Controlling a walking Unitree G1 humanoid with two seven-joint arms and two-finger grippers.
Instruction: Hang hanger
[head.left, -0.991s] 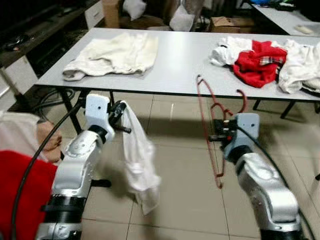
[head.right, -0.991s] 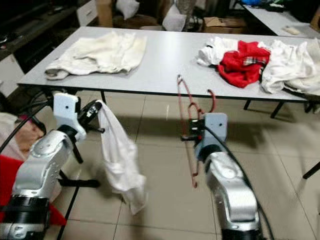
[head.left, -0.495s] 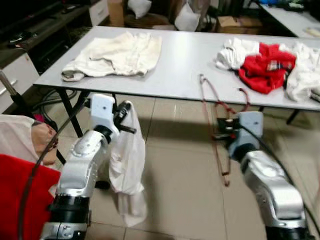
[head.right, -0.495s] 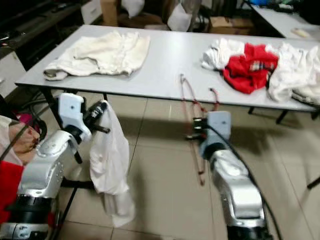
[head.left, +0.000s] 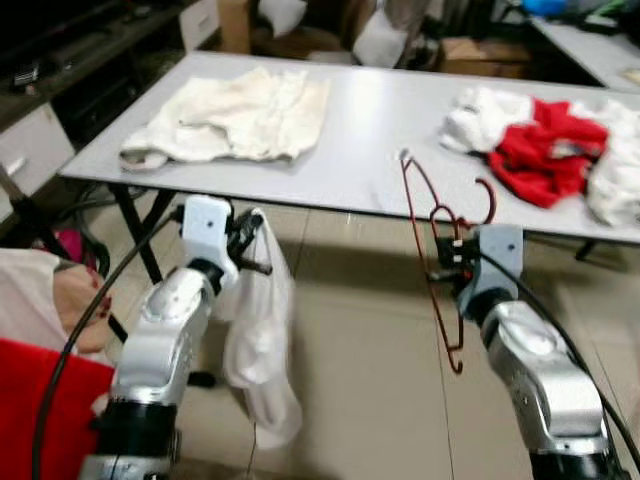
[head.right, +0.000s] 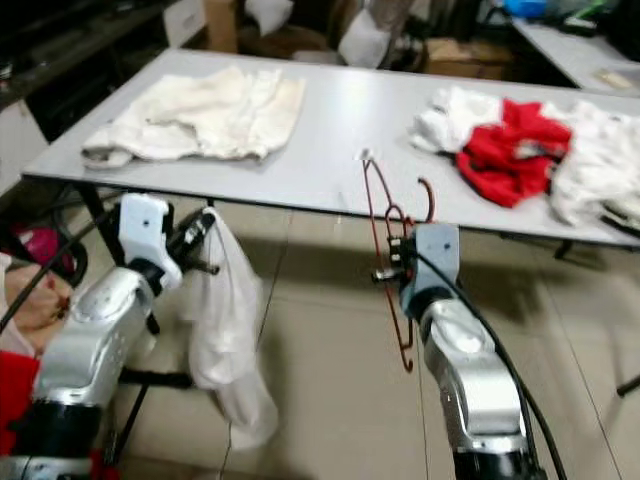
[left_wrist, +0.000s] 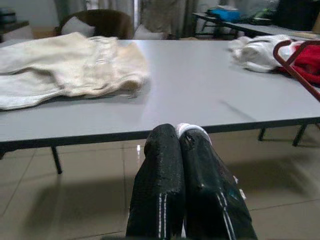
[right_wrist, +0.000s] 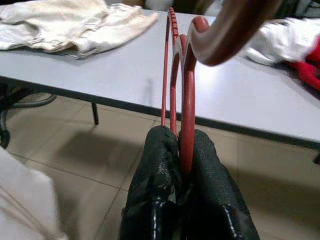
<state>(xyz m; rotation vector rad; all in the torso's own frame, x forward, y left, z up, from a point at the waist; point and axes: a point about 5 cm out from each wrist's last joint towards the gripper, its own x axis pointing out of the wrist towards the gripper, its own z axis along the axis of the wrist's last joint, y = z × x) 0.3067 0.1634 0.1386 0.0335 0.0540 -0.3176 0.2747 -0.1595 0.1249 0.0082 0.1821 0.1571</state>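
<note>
My right gripper (head.left: 447, 262) is shut on a dark red hanger (head.left: 432, 258), held upright in front of the grey table (head.left: 370, 130), hook pointing up toward the table edge. The right wrist view shows the hanger (right_wrist: 185, 90) clamped between the black fingers (right_wrist: 157, 175). My left gripper (head.left: 250, 240) is shut on a white garment (head.left: 262, 340) that hangs limp toward the floor. A sliver of white cloth (left_wrist: 189, 129) peeks between the closed fingers (left_wrist: 160, 190) in the left wrist view.
A cream garment (head.left: 240, 110) lies flat on the table's left part. A red and white clothes pile (head.left: 545, 145) sits at the right. Red cloth (head.left: 40, 400) and a pale bundle (head.left: 35, 295) lie at my lower left. Tiled floor (head.left: 360, 380) stretches ahead.
The camera has shifted slightly. The white garment swung in toward my left arm and hangs more bunched. The hanger stays clamped in my right gripper, a bit more tilted.
</note>
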